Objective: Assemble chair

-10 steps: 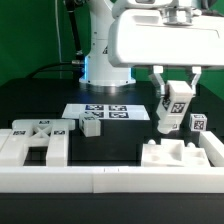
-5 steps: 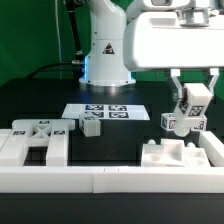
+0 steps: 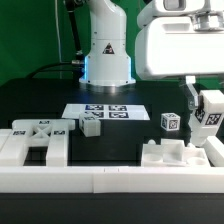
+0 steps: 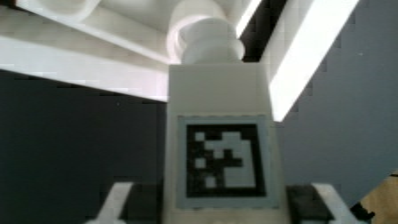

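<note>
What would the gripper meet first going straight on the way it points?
Likely the notched white chair part below; the tagged leg held in the gripper would strike it first, though depth is unclear.

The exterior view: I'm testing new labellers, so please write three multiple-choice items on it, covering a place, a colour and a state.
1. Where is the thin flat white marker board?
A. flat on the black table, in front of the robot base
B. held in the air
C. leaning upright

2. What colour is the body of the small tagged plastic block on the table?
A. red
B. white
C. green

3. What is the state of the two-finger gripper?
A. open and empty
B. shut on a blocky white plastic chair part
C. shut on the marker board

Answers:
1. A, the board lies flat on the table before the base.
2. B, its faces are white around the tag.
3. B, the wrist view shows the fingers on both sides of the tagged part.
</note>
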Controlling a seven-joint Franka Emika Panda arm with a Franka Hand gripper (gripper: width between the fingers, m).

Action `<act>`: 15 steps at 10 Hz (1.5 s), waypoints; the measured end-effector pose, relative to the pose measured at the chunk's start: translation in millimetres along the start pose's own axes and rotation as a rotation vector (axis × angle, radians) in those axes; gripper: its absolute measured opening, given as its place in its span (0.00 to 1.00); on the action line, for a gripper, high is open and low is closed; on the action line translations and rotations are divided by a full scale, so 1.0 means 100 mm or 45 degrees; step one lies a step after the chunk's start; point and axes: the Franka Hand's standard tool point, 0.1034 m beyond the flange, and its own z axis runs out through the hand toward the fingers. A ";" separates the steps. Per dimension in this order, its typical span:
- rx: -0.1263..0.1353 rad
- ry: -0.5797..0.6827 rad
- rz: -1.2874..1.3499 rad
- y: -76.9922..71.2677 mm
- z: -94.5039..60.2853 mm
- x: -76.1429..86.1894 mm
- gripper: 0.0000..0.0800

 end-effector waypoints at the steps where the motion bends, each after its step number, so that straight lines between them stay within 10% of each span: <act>1: -0.031 0.129 -0.022 0.05 -0.02 0.07 0.36; 15: -0.053 0.232 -0.048 0.01 0.14 -0.02 0.36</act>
